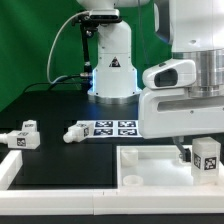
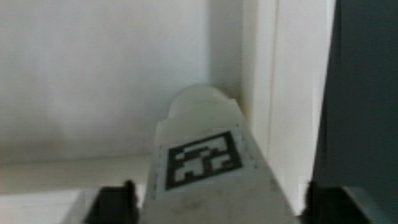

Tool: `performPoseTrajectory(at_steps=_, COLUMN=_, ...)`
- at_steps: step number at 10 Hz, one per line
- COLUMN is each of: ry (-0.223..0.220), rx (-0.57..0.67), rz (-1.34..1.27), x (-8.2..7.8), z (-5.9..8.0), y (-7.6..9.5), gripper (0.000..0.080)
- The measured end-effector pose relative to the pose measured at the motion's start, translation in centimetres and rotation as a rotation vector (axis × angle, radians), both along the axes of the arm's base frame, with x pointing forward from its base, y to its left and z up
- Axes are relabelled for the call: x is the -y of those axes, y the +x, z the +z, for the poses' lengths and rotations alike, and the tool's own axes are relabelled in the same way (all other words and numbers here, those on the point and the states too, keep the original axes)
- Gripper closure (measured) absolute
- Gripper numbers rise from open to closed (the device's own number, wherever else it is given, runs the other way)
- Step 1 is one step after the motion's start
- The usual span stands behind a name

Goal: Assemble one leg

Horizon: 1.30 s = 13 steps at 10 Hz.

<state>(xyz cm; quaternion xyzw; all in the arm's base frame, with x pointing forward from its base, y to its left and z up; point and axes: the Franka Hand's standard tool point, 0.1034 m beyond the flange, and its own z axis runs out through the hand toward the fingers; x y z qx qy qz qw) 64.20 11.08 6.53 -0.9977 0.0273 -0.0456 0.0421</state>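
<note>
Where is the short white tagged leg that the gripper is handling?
In the exterior view's lower right, the short white tagged leg sits between the gripper fingers, over the large white rimmed panel.

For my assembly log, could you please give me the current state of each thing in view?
pincer: shut on the leg, over the panel.
leg: held upright, tag showing, near the panel's corner.
panel: lying flat on the table, rim up.
two loose legs: lying on the table, untouched.
marker board: flat on the table.
</note>
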Motion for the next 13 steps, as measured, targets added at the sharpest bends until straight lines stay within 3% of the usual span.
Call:
performPoseTrajectory(at_steps=1, ry=0.007, rx=-0.006, rz=-0.070, x=-0.01, z=0.00, y=0.00, gripper=0.0395)
performPoseTrajectory(at_steps=2, ry=0.013, rx=-0.010, rz=-0.131, x=0.01, z=0.01, y=0.01, gripper=0.0515)
performPoseTrajectory(at_steps=5, ry=0.036, rx=-0.026, rz=-0.394, x=0.10, z=-0.06, y=0.02, gripper=0.0515)
performPoseTrajectory(at_steps=7, ry=0.065, rx=-0.049, rz=-0.756, x=0.21, z=-0.08, y=-0.03, gripper=0.0515)
performPoseTrajectory(at_steps=9, ry=0.144, rx=-0.094, rz=-1.183, x=0.23, z=-0.17, y=-0.17, gripper=0.0515)
performPoseTrajectory(at_steps=11, ry=0.164, rx=-0.116, rz=-1.330, x=0.26, z=-0.17, y=-0.17, gripper=0.0515)
performPoseTrajectory(at_steps=13, ry=0.162, rx=-0.114, rz=-1.314, x=0.26, z=-0.18, y=-0.17, gripper=0.0511)
